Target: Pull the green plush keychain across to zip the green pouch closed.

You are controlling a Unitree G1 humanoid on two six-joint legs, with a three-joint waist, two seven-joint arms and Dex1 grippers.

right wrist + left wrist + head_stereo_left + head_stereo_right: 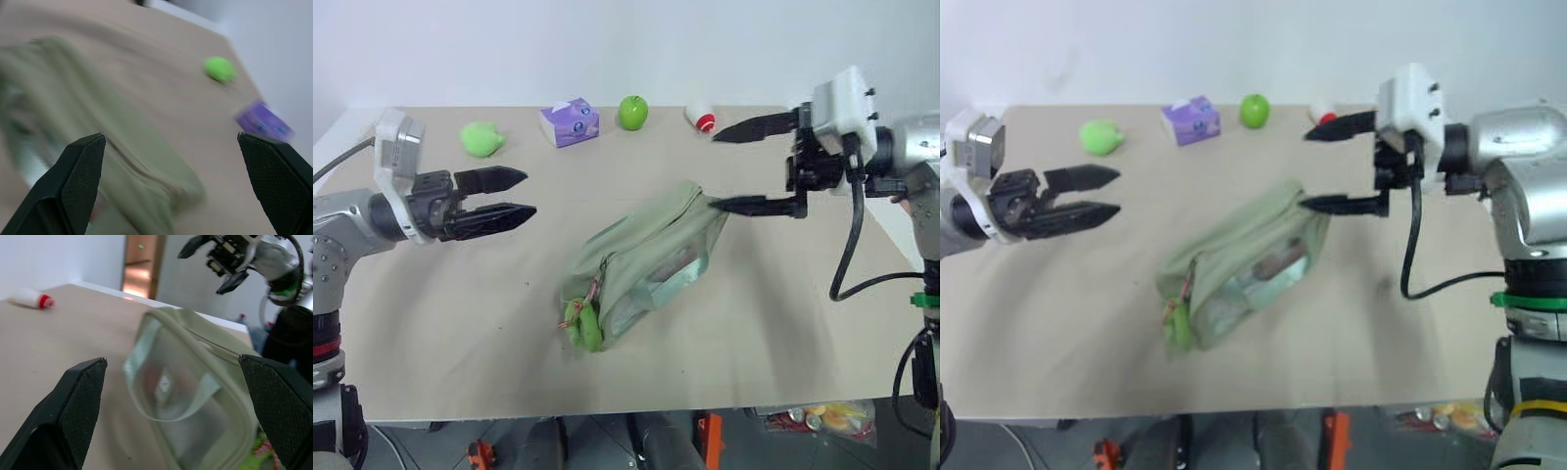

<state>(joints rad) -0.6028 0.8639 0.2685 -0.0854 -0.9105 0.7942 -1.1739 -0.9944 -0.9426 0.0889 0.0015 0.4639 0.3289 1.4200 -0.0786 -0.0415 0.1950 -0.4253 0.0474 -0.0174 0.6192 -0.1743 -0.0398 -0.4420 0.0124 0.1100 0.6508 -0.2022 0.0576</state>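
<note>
Nearest the table's front edge: the green plush keychain (pixel 584 326) lies on the table (pixel 460 333), hanging off the near-left end of the green pouch (pixel 651 257) by its short pinkish cord (pixel 597 284). Its place at that end suggests the zipper is run back and the pouch not yet zipped.
Pouch: it lies slantwise at mid-table, clear window side turned toward the front, its far-right corner pointing at the right arm. The zip line along the top runs from the keychain end toward that corner, so the pull would have to travel that way.
Left gripper (pixel 519 194): released, jaws apart with nothing between them, hovering above the table to the left of the pouch and well apart from it. Its wrist view looks straight along the pouch's window, so it is likely lined up to come in toward the keychain end.
Right gripper (pixel 729 168): spread wide and empty, one finger tip near the pouch's far-right corner, the other raised above it. I cannot tell whether the lower tip touches the fabric. Judged from this stance, it is set to pin or pinch that corner so the pouch does not slide when the zip is drawn.
Back of the table: loose green plush lump (pixel 481 138), purple tissue box (pixel 570 121), green apple (pixel 632 112) and a small white-and-red bottle (pixel 701 117), all in a row, well apart from the pouch and out of the arms' way.
</note>
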